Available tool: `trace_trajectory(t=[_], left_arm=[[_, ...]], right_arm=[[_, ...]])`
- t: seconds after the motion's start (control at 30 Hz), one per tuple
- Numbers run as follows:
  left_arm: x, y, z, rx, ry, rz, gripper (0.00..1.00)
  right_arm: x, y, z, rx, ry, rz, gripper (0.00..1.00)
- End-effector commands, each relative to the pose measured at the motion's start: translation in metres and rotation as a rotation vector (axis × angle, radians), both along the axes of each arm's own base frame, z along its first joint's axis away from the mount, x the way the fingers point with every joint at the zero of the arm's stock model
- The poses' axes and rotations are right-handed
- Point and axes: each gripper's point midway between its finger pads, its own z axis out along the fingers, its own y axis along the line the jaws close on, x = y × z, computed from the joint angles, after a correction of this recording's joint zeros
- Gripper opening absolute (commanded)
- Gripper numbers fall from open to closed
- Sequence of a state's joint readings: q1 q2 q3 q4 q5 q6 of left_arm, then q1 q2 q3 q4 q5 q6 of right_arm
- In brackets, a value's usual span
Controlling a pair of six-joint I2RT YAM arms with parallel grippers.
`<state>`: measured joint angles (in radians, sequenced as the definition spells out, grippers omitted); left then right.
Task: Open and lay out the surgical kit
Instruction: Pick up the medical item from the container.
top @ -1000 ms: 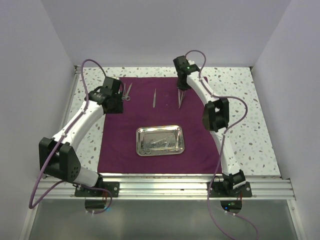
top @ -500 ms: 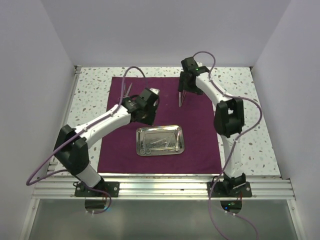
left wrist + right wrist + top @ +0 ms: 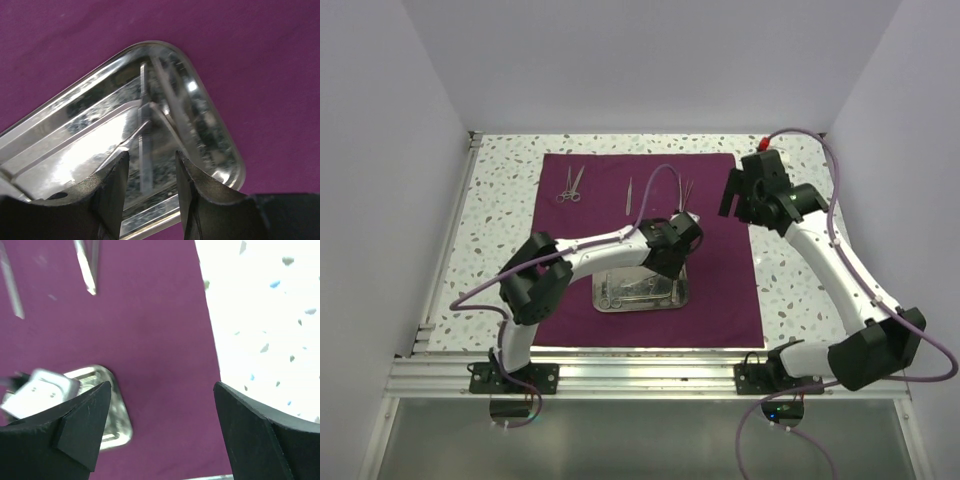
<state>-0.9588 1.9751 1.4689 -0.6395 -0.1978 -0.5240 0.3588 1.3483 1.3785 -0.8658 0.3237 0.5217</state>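
The maroon cloth (image 3: 720, 280) lies spread flat on the table. On its near middle sits the steel tray (image 3: 605, 300), with thin silver instruments (image 3: 145, 145) still inside. Scissors (image 3: 570, 186) and two tweezers (image 3: 629, 195) (image 3: 687, 190) lie in a row at the cloth's far side. My left gripper (image 3: 667, 266) hangs just above the tray's right part. In the left wrist view it (image 3: 151, 165) is open, with a flat instrument below the gap. My right gripper (image 3: 732, 200) hovers wide open over the cloth's right edge (image 3: 162, 390), holding nothing.
Speckled white tabletop (image 3: 800, 260) surrounds the cloth. White walls close in the back and both sides. The left arm's forearm (image 3: 590, 250) stretches across the cloth's middle. The aluminium rail (image 3: 640, 375) runs along the near edge.
My left arm swung from the scissors at the cloth's far left over to the tray. My right gripper opened, left the tweezers on the cloth and drew back to the right.
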Motion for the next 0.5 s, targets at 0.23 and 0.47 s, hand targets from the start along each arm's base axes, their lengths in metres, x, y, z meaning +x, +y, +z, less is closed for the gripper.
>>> trace_trajectory(t=[0.23,0.47], left_arm=[[0.013,-0.042,0.009,-0.075,-0.063,0.070,0.45],[0.014,-0.038,-0.010,-0.031,-0.070,0.108,0.40]], right_arm=[[-0.055,-0.032,-0.028,-0.103,0.102,-0.006,0.87],[-0.063,-0.039,-0.023,-0.133,0.108,-0.001,0.88]])
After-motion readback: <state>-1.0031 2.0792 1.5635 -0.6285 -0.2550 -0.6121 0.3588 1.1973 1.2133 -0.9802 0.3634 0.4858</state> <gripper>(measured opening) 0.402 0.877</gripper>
